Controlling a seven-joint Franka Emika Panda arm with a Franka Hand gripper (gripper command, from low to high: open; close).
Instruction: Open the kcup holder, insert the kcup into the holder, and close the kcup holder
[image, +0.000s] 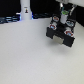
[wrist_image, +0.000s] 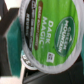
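Observation:
The kcup (wrist_image: 47, 35) fills the wrist view, its green foil top reading "Dark Magic" tilted toward the camera, its white rim showing along the edge. My gripper (image: 64, 14) is shut on the kcup (image: 64, 11), a small green patch, and hangs just above the back of the kcup holder (image: 61, 34). The holder is a black boxy unit at the exterior view's right. I cannot tell from this view whether its tray is pulled out. My fingertips show at either side of the pod in the wrist view.
Pods with red-and-white tops (image: 56, 20) stand on the black box beside my gripper. The white upright robot base (image: 25, 10) is at the back on the exterior view's left. A teal fingertip (wrist_image: 9, 44) shows beside the pod. The white table (image: 30, 60) spreads in front.

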